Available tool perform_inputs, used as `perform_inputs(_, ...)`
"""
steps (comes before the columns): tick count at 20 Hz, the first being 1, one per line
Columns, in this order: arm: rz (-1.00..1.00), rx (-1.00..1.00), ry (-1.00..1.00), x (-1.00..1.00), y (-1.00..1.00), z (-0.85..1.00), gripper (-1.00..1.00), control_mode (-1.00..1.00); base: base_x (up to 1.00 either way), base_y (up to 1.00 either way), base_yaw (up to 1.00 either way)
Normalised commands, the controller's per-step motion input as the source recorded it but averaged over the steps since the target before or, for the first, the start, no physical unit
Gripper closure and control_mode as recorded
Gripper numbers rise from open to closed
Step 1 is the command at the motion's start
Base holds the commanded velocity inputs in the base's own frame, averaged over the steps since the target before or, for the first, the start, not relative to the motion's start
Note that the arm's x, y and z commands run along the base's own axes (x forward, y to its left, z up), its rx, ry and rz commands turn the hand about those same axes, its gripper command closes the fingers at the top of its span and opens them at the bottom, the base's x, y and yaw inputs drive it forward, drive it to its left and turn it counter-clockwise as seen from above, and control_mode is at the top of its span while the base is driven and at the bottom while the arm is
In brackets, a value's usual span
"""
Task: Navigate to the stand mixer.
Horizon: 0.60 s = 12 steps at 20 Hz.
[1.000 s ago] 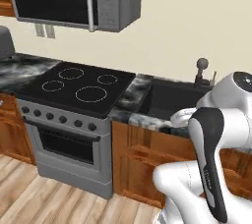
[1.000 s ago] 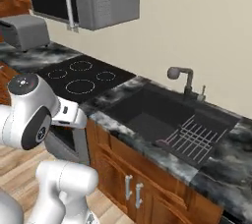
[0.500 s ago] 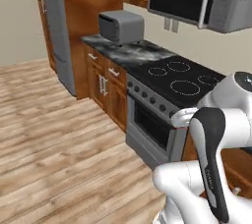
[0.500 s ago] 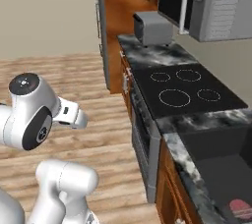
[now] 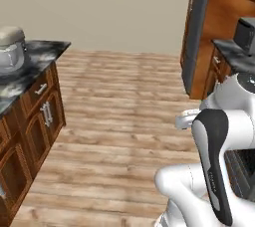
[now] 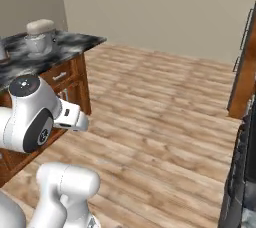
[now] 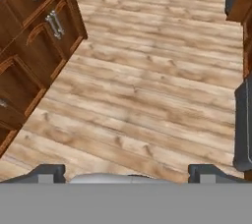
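The stand mixer (image 5: 11, 47) stands on the dark marbled bench (image 5: 42, 54) at the far left edge of the left base frame, upper left in the right base frame (image 6: 40, 34). Wooden floor (image 7: 147, 70) lies beneath the pincer (image 7: 127, 171), fingertips apart, released, grasping nothing.

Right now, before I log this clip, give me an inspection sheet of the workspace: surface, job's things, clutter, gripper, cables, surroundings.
Surface: dark marbled island counter over wooden cabinets.
Job's things: stand mixer stands on that counter, off to the left across open floor; also seen at the left edge of the left base view.
Clutter: toaster on the right-hand counter; another item partly in view beside the mixer.
Gripper: gripper points down at the wooden floor, fingertips far apart, holding nothing.
Cables: nothing seen.
Surroundings: beige wall; tall wooden cabinetry at right.
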Motion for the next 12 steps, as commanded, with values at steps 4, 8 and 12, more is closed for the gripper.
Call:
perform_inputs(4,0.0,0.0,0.0,0.0,0.0,0.0,-1.0,1.0,0.0,-0.04,1.0)
perform_inputs(8,0.0,0.0,0.0,0.0,0.0,0.0,-1.0,1.0,0.0,-0.08,1.0)
perform_inputs(12,0.0,0.0,0.0,0.0,0.0,0.0,-1.0,1.0,0.0,-0.15,1.0)
